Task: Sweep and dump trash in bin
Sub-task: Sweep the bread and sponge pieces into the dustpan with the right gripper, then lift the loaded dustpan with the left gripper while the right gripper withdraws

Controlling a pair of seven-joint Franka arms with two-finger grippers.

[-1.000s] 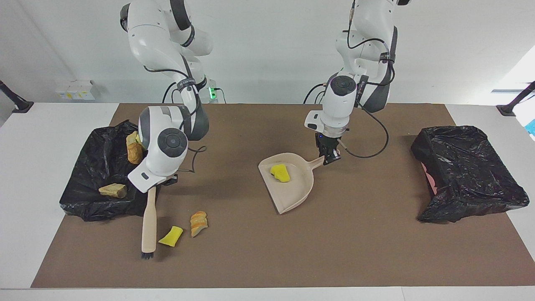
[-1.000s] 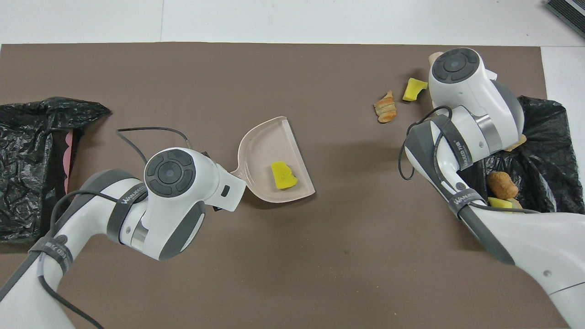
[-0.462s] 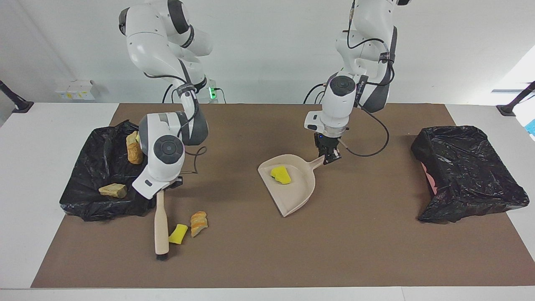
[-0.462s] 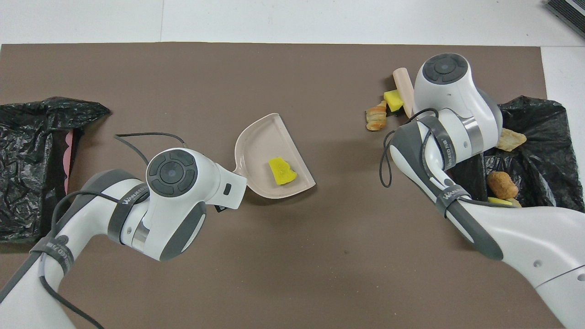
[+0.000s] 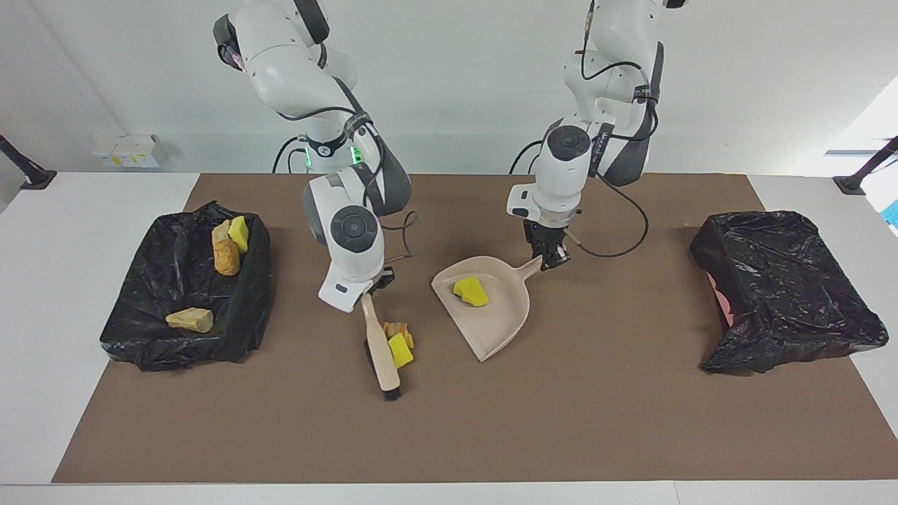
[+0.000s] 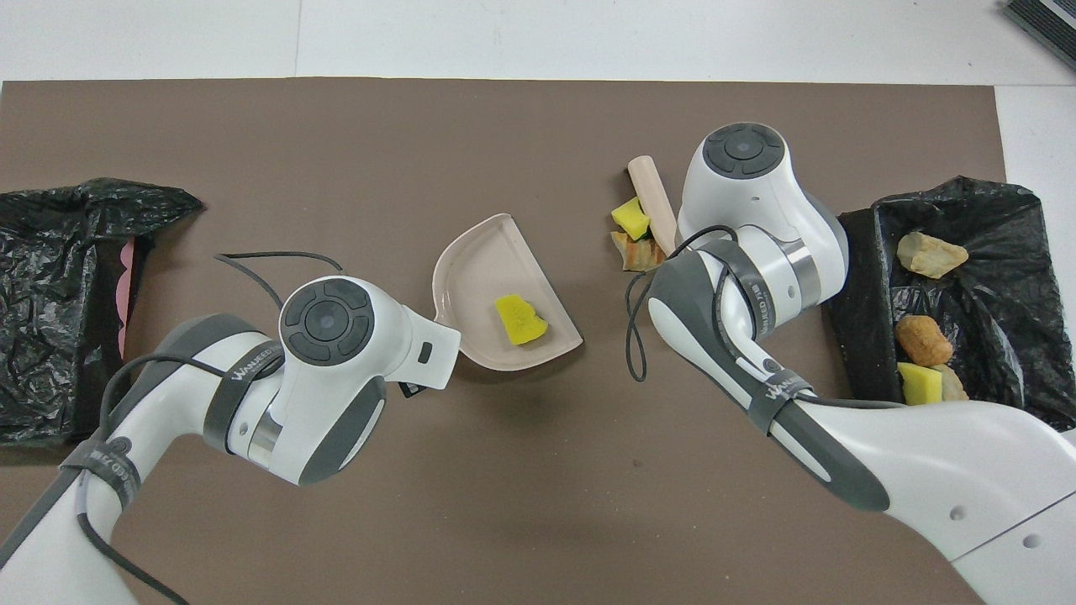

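My right gripper (image 5: 370, 289) is shut on the handle of a beige brush (image 5: 379, 351), whose dark bristles rest on the brown mat. A yellow chunk (image 5: 400, 349) and a tan lump (image 5: 398, 330) of trash lie against the brush, on its dustpan side; both also show in the overhead view, the chunk (image 6: 630, 218) and the lump (image 6: 636, 252). My left gripper (image 5: 551, 258) is shut on the handle of the beige dustpan (image 5: 498, 322), which holds one yellow chunk (image 5: 471, 291). A short gap of mat separates the swept pieces from the pan's mouth.
A black-lined bin (image 5: 252, 308) at the right arm's end holds a brown lump (image 5: 226, 258), a yellow chunk (image 5: 239, 233) and a tan piece (image 5: 189, 320). A second black-lined bin (image 5: 793, 308) stands at the left arm's end.
My right arm has swept the brush along the mat toward the dustpan, pushing the yellow chunk and tan lump with it. The dustpan has turned slightly in my left gripper.
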